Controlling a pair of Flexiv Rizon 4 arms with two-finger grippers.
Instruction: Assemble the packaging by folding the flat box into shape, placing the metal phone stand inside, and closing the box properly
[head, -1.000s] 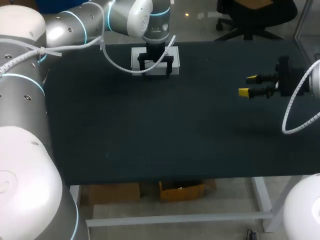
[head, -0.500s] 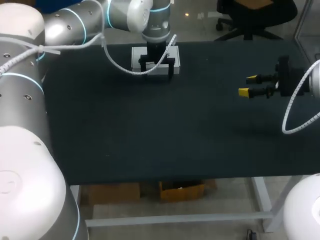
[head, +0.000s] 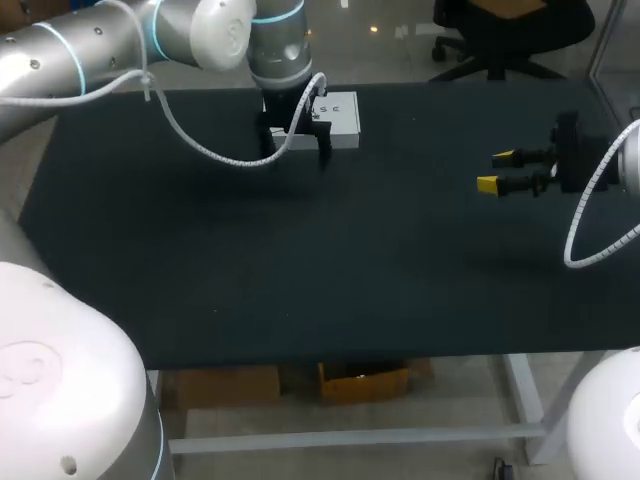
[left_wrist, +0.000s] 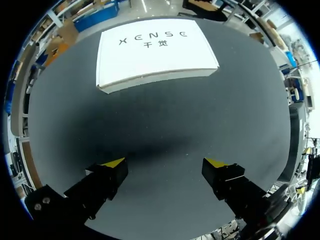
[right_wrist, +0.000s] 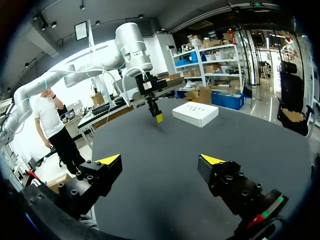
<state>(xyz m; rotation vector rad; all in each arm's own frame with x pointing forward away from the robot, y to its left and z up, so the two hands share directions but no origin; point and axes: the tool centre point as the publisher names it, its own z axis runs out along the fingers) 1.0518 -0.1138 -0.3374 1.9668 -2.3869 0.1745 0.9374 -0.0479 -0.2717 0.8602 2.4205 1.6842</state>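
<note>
Right tool (head: 495, 170) hangs over the right side of the counter (head: 300, 270), yellow tips spread wide, nothing between them. From its own wrist view, the right tool (right_wrist: 160, 160) looks across dark, bare counter toward the other arm. Further back, the left tool (head: 297, 152) hovers low near the far edge, fingers released and parted, gripping nothing. Its wrist view shows the left tool (left_wrist: 165, 162) over bare counter, with the white box (left_wrist: 155, 52) just ahead, apart from both tips. That white box (head: 335, 112) lies flat and closed at the far edge, printed lid up. The left arm's wrist and a looping white cable (head: 215, 155) cover its left part from above.
</note>
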